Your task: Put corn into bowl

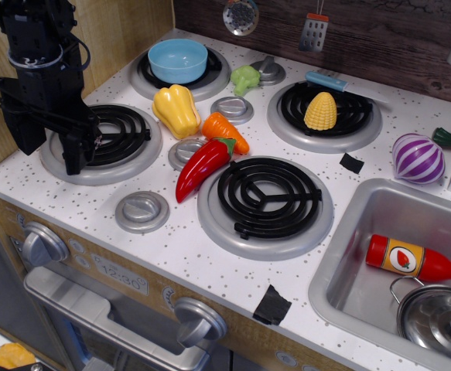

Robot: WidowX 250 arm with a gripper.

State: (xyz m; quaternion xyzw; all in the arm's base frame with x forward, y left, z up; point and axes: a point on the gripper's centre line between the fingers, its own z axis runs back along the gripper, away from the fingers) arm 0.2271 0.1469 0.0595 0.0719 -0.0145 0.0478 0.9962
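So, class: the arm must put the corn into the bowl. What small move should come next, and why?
Probably a move of the gripper toward the back-right burner, where the corn lies. The gripper sits over the front-left burner, far from the corn and apparently holding nothing, while the blue bowl on the back-left burner looks empty.

Toy play kitchen: four coil burners [270, 197], steel sink [341, 255], oven knobs [42, 244]

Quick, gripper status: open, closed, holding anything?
Gripper: over the front-left burner, holding nothing; the jaws are open. The corn sits on the back-right burner, and the bowl is empty.
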